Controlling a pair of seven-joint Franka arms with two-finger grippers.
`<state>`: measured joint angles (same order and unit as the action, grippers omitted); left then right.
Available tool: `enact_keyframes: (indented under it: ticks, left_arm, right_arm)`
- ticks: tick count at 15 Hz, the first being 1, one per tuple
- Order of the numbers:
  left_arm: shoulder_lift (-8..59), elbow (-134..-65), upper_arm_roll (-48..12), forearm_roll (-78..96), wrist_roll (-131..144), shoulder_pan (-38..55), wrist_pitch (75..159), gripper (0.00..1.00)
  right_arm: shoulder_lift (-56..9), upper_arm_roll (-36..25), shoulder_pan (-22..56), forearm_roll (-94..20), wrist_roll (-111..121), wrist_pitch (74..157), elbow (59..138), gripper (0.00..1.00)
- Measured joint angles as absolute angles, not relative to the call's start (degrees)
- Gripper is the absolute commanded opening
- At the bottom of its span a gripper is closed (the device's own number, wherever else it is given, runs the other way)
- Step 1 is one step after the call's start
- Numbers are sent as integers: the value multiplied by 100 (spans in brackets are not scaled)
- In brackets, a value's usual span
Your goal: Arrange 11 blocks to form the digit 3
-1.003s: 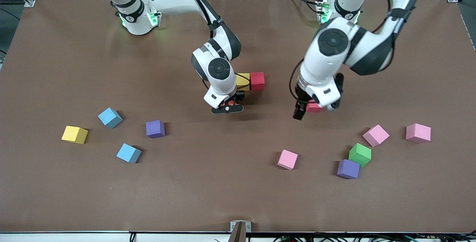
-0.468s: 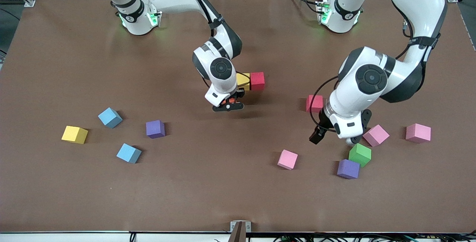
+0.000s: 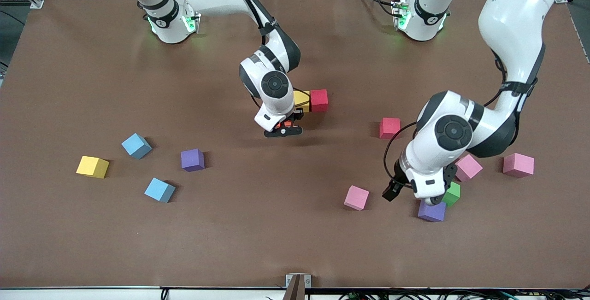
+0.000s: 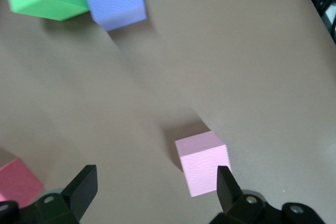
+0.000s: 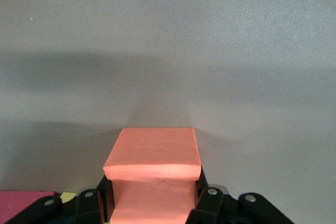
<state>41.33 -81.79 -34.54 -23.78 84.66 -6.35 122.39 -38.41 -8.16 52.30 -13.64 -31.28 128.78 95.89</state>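
- Seen from the front: right tool (image 3: 283, 130) clamped on orange block (image 3: 286, 126), low over desk (image 3: 258, 226) beside touching yellow block (image 3: 301, 98) and red block (image 3: 319, 100); left tool (image 3: 411, 192) over desk near purple block (image 3: 432, 211), green block (image 3: 453, 193).
- Left wrist: fingers (image 4: 82, 187) wide apart, pink block (image 4: 202, 162) between, untouched.
- Right wrist: orange block (image 5: 154, 177) pinched at both sides.

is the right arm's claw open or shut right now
Shut on the orange block. In the right wrist view the right claw has its fingers pressed against the block's two sides, beside the yellow block.
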Motion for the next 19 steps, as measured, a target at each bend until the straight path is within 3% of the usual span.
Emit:
enact_keyframes:
  ticks: [7, 16, 17, 18, 19]
  left_arm:
    - [4638, -7510, -2693, -2383, 8187, 177, 12320, 100]
    - [5157, -7400, -2663, -2331, 8258, 300, 13105, 98]
    - [5194, -7396, -2663, -2263, 8378, 303, 13214, 98]
    - [5234, -7393, -2663, -2177, 8498, 303, 13322, 98]
    - [5270, -7390, -2663, -2105, 8575, 303, 13364, 98]
  right_arm:
    - [-3838, -809, 5230, -1364, -3128, 12863, 9590, 41]
    - [-3836, -801, 5230, -1364, -3127, 12845, 9590, 47]
    - [-3836, -799, 5230, -1364, -3127, 12842, 9590, 57]
    - [-3836, -798, 5230, -1364, -3127, 12840, 9590, 83]
    - [-3834, -796, 5230, -1364, -3126, 12839, 9590, 100]
